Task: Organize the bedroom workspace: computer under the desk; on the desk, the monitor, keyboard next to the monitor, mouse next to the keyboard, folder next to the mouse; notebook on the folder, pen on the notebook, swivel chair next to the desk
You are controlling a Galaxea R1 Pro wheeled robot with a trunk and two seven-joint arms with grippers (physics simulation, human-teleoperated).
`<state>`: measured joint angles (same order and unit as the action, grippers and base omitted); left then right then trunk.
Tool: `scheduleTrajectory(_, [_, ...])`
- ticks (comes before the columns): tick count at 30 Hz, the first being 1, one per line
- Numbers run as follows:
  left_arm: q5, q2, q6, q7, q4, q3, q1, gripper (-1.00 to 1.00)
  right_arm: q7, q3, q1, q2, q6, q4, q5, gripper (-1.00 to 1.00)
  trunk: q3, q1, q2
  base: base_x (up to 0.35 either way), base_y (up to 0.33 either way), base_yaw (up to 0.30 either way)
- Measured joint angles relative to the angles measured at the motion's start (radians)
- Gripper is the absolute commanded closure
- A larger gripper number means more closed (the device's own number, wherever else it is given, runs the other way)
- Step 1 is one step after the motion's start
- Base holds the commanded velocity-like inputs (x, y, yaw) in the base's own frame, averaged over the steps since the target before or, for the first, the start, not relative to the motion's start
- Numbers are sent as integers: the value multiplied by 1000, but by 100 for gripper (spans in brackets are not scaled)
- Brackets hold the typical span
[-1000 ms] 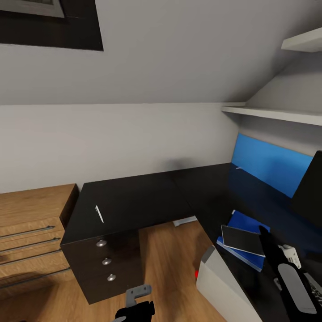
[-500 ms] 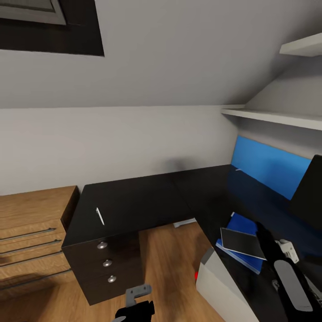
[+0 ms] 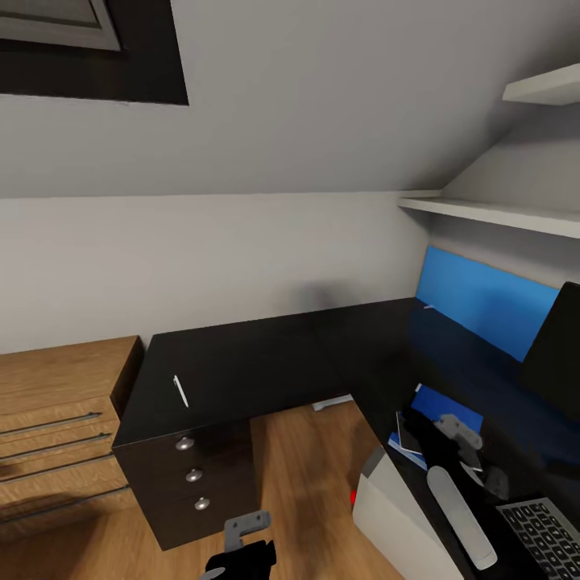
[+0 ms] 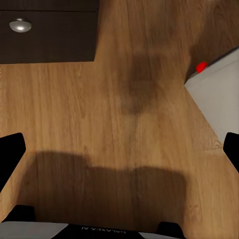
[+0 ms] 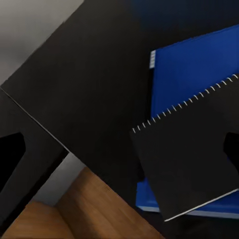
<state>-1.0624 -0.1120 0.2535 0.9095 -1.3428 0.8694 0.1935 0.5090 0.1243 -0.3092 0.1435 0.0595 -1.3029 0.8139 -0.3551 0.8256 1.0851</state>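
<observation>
The black L-shaped desk (image 3: 266, 362) fills the room's corner. A thin white pen (image 3: 180, 391) lies on its left wing. On the right wing a black spiral notebook (image 5: 194, 159) rests on the blue folder (image 5: 199, 69). My right gripper (image 3: 427, 431) hovers open just above them, its fingertips (image 5: 10, 149) apart with nothing between. The keyboard (image 3: 541, 536) lies nearer me, and the monitor (image 3: 556, 346) shows at the right edge. The white computer (image 3: 395, 507) stands on the floor beneath the desk. My left gripper (image 3: 242, 556) hangs open, low over the wooden floor (image 4: 119, 119).
A black drawer unit (image 3: 193, 483) with round silver knobs holds up the desk's left end. A light-wood chest (image 3: 56, 427) stands to its left. White shelves (image 3: 491, 211) and a blue wall panel (image 3: 483, 298) sit above the right wing. Bare floor lies between the drawers and the computer.
My right arm has swung left and forward over the notebook and folder, uncovering the keyboard. The pen and left gripper have stayed put.
</observation>
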Motion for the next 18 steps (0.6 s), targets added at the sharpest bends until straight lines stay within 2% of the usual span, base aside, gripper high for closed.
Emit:
scheduleTrajectory(4, [0, -1, 0, 0, 0, -1, 0, -100, 8, 24, 0, 2, 8, -3, -26, -100, 0, 0, 0, 0, 0, 0])
scheduleTrajectory(7, [1, -2, 0, 0, 0, -1, 0, -100, 10, 43, 0, 11, 50, -16, -46, -100, 0, 0, 0, 0, 0, 0])
scheduleTrajectory(11, [3, -2, -1, 0, -1, 0, 0, -100, 12, 65, 0, 28, 184, -46, -83, -100, 0, 0, 0, 0, 0, 0])
scheduleTrajectory(12, [3, -3, -1, 0, -1, 0, 0, -100, 13, 72, 0, 32, 256, -62, -102, -100, 0, 0, 0, 0, 0, 0])
scheduleTrajectory(15, [4, -4, -1, 0, -1, -1, 0, -100, 12, 82, 0, 34, 359, -105, -141, -100, 0, 0, 0, 0, 0, 0])
scheduleTrajectory(18, [5, -4, -2, 0, -1, -1, 0, -100, 8, 91, 1, 32, 390, -152, -153, -100, 0, 0, 0, 0, 0, 0])
